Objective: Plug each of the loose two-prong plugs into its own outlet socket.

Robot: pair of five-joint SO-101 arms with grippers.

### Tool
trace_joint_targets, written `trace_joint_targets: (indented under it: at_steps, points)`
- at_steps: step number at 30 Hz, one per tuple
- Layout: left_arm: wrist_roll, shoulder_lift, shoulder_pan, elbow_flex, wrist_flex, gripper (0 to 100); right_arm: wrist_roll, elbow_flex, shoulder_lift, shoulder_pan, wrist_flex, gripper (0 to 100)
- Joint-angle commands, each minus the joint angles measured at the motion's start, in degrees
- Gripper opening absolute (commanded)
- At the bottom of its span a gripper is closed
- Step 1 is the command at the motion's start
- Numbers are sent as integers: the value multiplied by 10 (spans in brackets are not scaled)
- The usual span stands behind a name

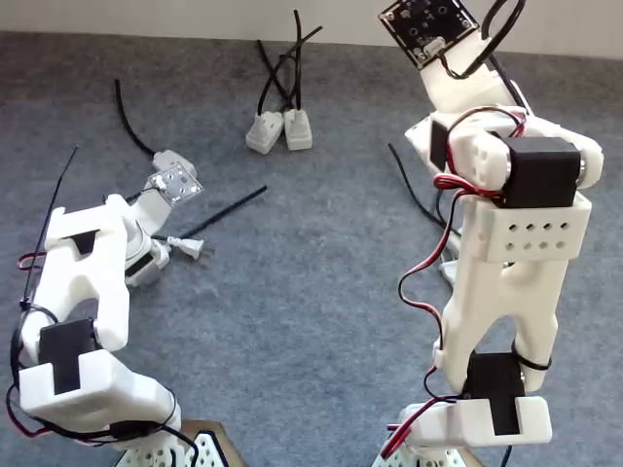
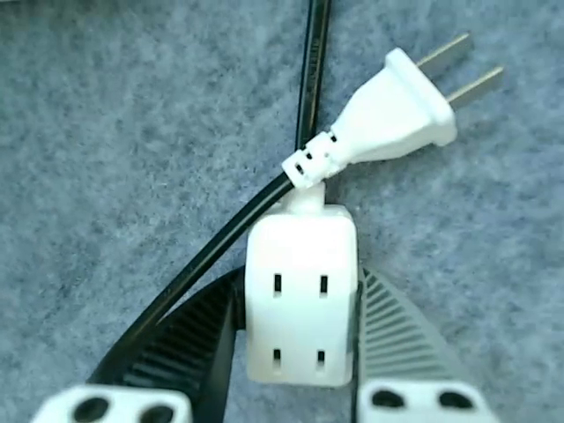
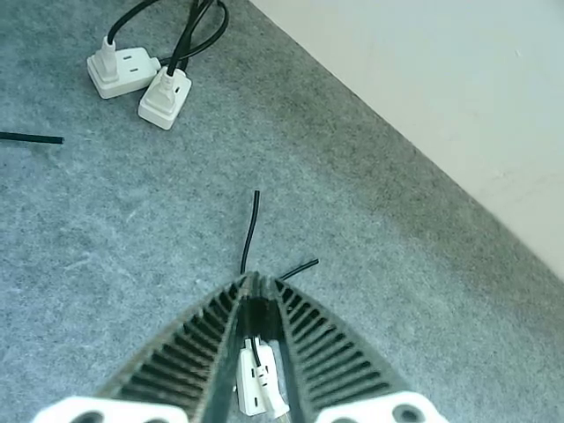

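Note:
My left gripper [image 2: 300,286] is shut on a white outlet socket [image 2: 300,308], its ribbed fingers [image 2: 392,326] pressed against both sides of the block. A loose white two-prong plug [image 2: 392,110] lies on the carpet just past that socket, prongs pointing away; the same plug [image 1: 185,248] lies beside the left arm in the high view. My right gripper [image 3: 256,286] is shut and empty above a second white socket [image 3: 254,379] with a thin black cord, lying on the carpet. Two more sockets [image 3: 123,70] [image 3: 166,97] lie at the back with black-corded plugs in them.
Grey carpet [image 1: 311,292] covers the floor up to a pale wall edge [image 3: 423,97]. Black cords [image 1: 282,68] trail from the back pair of sockets [image 1: 279,129]. Another black cord [image 1: 131,122] runs at the far left. The raised right arm [image 1: 506,243] stands over the right side.

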Motion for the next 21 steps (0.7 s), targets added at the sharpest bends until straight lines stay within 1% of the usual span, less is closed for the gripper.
trace_joint_targets:
  at_steps: [1, 3, 7, 8, 9, 12, 13, 17, 21]
  points:
    - [3, -72, 10, -8, 113, 5, 7, -12, -25, 5, 5, 9]
    - [3, -123, 14, -21, 196, 5, 7, -12, -25, 5, 5, 9]
    - [9, -230, 47, -40, 345, 5, 7, -12, -25, 5, 5, 9]
    - [23, -254, 63, -39, 370, 5, 7, -12, -25, 5, 5, 9]
    - [53, -274, 78, -39, 389, 5, 7, -12, -25, 5, 5, 9]
    - [184, -311, 121, -38, 390, 5, 7, -12, -25, 6, 5, 9]
    - [217, -314, 136, -39, 390, 5, 7, -12, -25, 7, 5, 9]
    - [316, -314, 212, -36, 387, 5, 7, -11, -40, 7, 5, 9]
    - [432, -313, 255, 12, 313, 5, 7, -7, -73, 7, 5, 9]
